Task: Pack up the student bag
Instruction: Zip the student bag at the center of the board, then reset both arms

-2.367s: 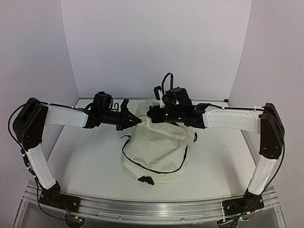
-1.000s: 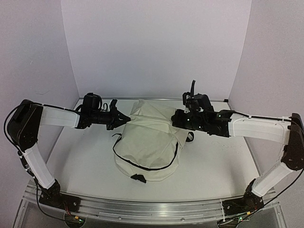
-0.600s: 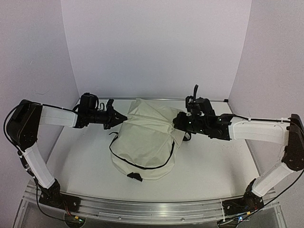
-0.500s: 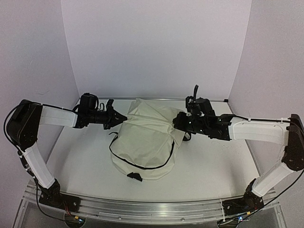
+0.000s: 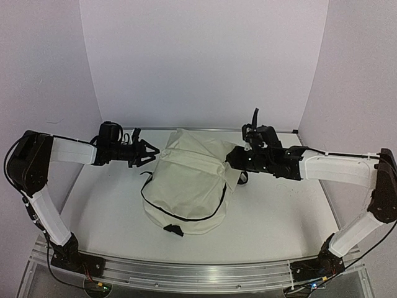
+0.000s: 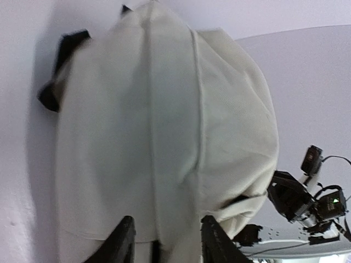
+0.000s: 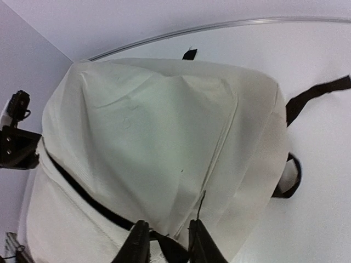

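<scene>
**Bag mid-surface, left hand open, right hand's grip unclear**

- Backpack: cream canvas, slumped in the middle of the surface, between the two arms. Far end is close to the back wall, rounded end points at the arm bases.
- A black zipper line curves across the bag's near part. A small black tab sticks out at the near edge.
- A black strap trails off the bag's right side onto the surface, with a black loop below it against the bag's side.
- Left hand: at the bag's upper-left corner, pointing in at it. Fingers are spread, and between them there is only canvas lying beyond the tips. It is open and grips nothing. The top view shows it just beside the bag. Whether the tips touch it, can't tell.
- Right hand: at the bag's upper-right side, low against the canvas. Fingers sit a little apart with a black piece of trim between them. Can't tell whether they pinch that piece or just straddle it.
- A thin dark thread rises from near the right finger, up along the seam.
- Both arms reach in from the sides, forearms roughly level above the surface.
</scene>
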### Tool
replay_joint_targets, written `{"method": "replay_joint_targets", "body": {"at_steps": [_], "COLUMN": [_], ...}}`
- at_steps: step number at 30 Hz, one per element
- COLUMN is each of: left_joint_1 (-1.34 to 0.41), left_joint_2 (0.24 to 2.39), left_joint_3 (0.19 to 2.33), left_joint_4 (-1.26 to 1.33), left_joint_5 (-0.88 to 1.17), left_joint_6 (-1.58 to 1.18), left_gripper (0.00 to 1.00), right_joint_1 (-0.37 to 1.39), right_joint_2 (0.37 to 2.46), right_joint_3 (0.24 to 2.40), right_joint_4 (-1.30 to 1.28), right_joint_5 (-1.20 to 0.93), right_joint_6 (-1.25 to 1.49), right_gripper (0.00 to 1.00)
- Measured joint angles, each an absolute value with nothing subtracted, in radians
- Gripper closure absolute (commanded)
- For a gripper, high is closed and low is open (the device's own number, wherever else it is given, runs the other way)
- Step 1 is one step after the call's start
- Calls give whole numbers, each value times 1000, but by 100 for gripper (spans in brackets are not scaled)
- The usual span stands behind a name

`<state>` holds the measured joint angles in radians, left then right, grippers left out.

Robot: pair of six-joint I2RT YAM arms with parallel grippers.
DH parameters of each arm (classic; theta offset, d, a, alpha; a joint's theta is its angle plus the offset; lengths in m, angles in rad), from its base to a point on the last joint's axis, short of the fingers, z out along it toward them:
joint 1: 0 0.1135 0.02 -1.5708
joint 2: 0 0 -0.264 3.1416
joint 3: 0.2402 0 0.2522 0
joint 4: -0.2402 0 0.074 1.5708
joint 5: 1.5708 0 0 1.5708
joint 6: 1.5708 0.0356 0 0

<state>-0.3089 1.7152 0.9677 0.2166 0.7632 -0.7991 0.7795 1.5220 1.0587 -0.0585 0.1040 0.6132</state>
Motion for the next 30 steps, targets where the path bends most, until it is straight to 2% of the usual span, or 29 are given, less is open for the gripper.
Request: {"method": "replay_joint_targets", "body": {"at_steps": [2,4,5,7,11,17,22,30], "left_joint_1": [-281,-260,-254,-248,-221,-96,25,94], "left_joint_2": [1714,1710,1705,1682,1620,1573,1541,1322], "left_joint_3": [986,1010,1021,1033,1045,1044,1001,852], "left_joint_4": [168,118,95,53,-23,-85,-101,-79], "left_joint_5": [727,689,673,648,603,534,471,305], "left_joint_6": [-764,-734,-720,-692,-640,-574,-535,-473], "left_gripper": [24,17,14,8,1,0,0,0], "right_joint_1": [763,746,735,713,647,514,371,194], "right_joint_2": [1518,1517,1516,1512,1503,1497,1485,1290], "right_joint_3": [1076,1093,1100,1105,1106,1105,1072,950], "right_joint_4": [-84,-100,-105,-112,-132,-137,-135,-107], "right_joint_5": [113,118,119,117,111,63,26,36], "right_joint_6": [587,570,563,549,528,491,454,386], "right_gripper": [69,57,47,36,27,19,17,4]}}
